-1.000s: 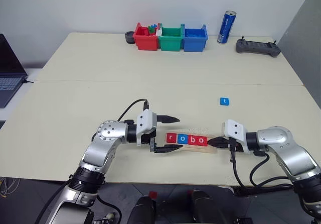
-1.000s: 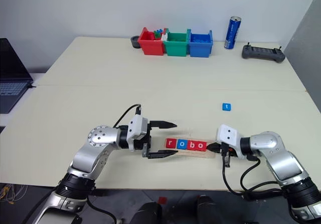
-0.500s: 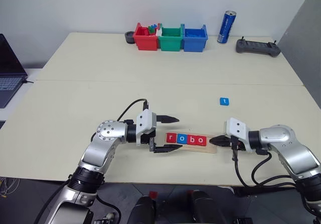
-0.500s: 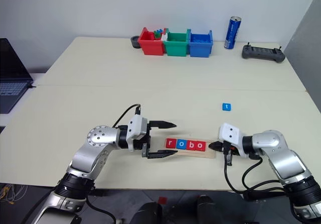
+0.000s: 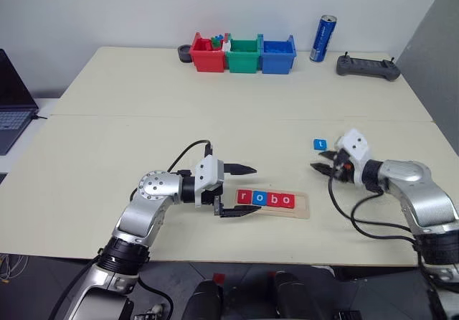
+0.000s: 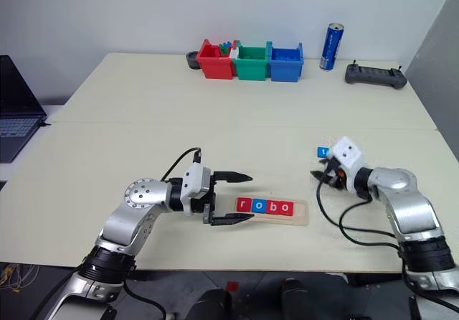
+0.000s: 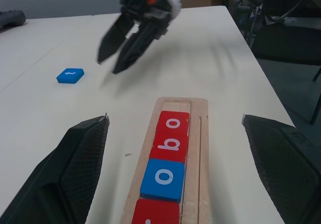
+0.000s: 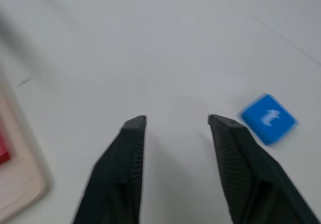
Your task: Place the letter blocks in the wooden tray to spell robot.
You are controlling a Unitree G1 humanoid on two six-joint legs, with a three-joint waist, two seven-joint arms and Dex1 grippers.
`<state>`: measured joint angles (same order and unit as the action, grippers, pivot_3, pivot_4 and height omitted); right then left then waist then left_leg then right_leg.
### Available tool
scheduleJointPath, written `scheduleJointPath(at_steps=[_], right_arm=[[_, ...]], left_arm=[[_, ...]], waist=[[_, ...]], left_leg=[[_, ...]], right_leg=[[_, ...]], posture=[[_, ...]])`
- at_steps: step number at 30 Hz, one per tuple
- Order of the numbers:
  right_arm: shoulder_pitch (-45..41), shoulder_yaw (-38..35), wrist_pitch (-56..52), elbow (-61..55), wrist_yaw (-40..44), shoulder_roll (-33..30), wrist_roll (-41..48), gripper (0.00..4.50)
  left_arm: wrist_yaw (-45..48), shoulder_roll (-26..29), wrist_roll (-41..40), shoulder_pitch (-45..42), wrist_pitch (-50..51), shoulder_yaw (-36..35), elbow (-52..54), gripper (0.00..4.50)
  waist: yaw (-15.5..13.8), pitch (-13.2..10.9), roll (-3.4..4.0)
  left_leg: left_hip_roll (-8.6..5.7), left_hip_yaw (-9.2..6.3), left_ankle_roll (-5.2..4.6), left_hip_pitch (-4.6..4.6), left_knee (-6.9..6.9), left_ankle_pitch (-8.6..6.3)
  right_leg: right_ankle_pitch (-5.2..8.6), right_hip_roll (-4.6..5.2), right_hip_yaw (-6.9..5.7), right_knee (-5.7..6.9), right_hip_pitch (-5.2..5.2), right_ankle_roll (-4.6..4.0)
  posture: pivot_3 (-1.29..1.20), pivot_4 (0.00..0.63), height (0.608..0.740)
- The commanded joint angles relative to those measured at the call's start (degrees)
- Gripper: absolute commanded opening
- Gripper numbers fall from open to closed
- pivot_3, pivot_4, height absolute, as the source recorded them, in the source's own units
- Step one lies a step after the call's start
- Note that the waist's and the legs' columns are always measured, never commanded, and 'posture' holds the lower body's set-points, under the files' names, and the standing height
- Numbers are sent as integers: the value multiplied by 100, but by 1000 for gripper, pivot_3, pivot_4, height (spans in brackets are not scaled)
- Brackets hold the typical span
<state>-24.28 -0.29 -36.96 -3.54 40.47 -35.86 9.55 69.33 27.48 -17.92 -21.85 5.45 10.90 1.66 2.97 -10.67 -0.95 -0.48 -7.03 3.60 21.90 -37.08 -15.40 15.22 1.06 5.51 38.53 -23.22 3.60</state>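
Pale surface (image 5: 143,126) carries the tray (image 5: 302,206) near its front edge, its groove filled r, o, b, o with the last slot bare, and the blue t block (image 5: 320,144) lies well apart toward the right. The empty right gripper (image 5: 320,168), fingers parted, hangs just beside the t and should, I judge, drop squarely over it before closing; the left gripper (image 5: 240,190) stands spread wide at the tray's r end. Far back, the red bin (image 5: 206,54) holds small coloured pieces; what the green bin (image 5: 244,54) and blue bin (image 5: 278,54) hold cannot be told.

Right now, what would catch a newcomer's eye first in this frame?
The wooden tray near the table's front edge, holding four tiles that read "robo", with its last slot bare. Then the lone blue t tile further back on the right, with the open right gripper just in front of it.
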Motion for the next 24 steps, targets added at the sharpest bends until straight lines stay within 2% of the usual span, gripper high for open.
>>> scheduleJointPath(at_steps=[1, 4, 10, 24], right_arm=[[-350, -417, -678, -97, -1125, 500, -114, 3516], [-615, -554, -1047, 123, -1951, 1042, -267, 4470], [-1024, -828, -1390, 527, -3035, 1708, -408, 4470], [-1415, -911, -958, 1565, -3631, 2148, -333, 4470]], left_arm=[[4, 41, -68, 9, -98, -51, 157, 4500], [7, 27, -64, -31, -105, -33, 139, 4500], [14, 16, -70, -36, -101, -16, 172, 4500], [-13, 44, -79, 114, -58, -4, 366, 4500]], waist=[[15, 0, 1], [33, 1, 2], [33, 2, 3], [89, 3, 6]], left_leg=[[1, 0, 0, 0, 0, 0], [1, 2, 0, -3, 0, 0], [-1, 1, 0, -2, 0, 0], [2, 3, 0, -9, 1, 0]], right_leg=[[0, -1, 0, 2, -1, 0], [0, -2, 3, 11, -4, -1], [1, -2, 2, 13, -5, -2], [1, -6, 3, 23, -5, -3]], posture=[[0, 150, 740], [0, 150, 740], [0, 150, 740], [0, 150, 740]])
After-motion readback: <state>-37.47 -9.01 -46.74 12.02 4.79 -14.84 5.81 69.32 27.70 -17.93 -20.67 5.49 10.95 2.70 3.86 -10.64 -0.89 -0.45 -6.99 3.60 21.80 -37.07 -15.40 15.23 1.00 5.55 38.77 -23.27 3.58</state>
